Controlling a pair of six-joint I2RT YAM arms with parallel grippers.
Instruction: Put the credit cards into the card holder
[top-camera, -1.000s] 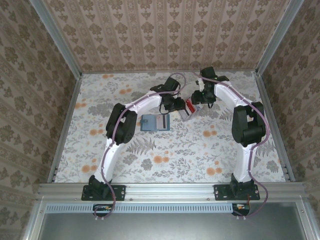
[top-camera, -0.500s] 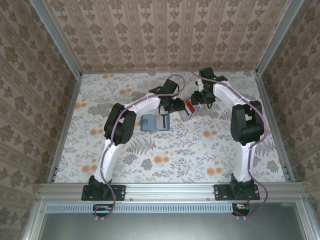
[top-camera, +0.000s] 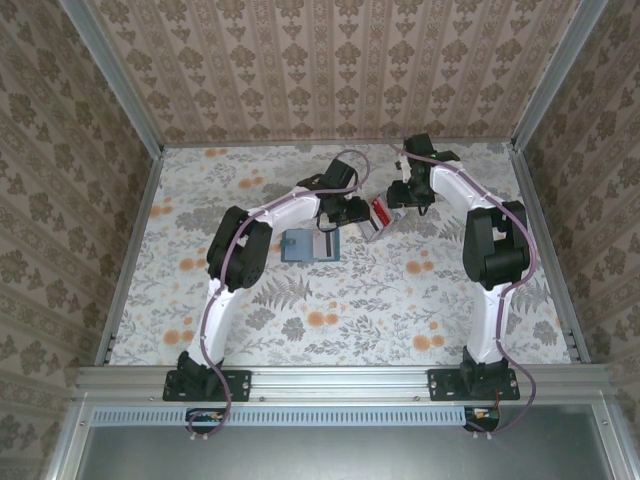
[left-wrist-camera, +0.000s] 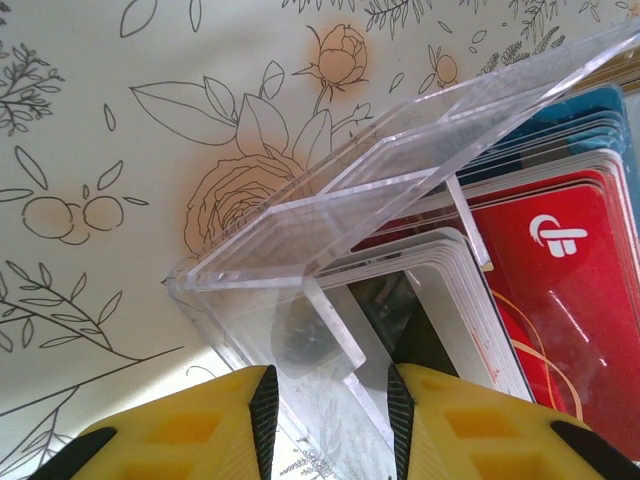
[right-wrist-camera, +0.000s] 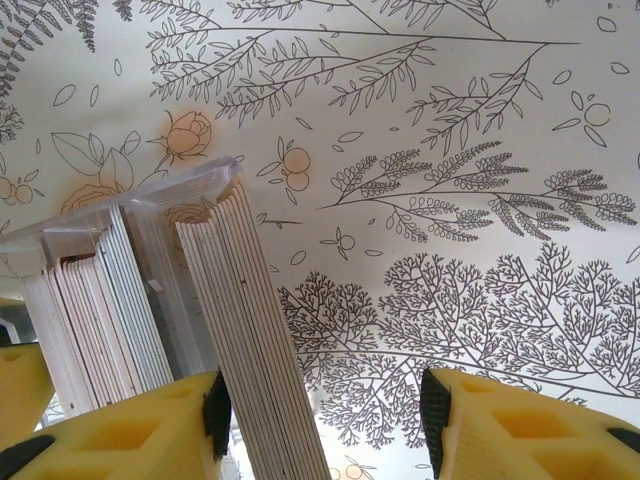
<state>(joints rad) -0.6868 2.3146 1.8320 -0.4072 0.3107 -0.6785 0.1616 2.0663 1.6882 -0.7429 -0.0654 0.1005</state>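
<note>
Left claw (left-wrist-camera: 328, 400) still clamped on clear tray (left-wrist-camera: 300, 250), right claw (right-wrist-camera: 322, 400) apart beside credit cards (right-wrist-camera: 240, 320), card holder (top-camera: 309, 245) unmoved.

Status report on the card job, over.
Left end effector straddling clear tray end, grip unconfirmed. Right end effector open around credit cards. Card holder flat on table. Nothing obstructing.

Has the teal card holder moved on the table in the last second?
No. The card holder lies in the same spot just above the fern print.
</note>
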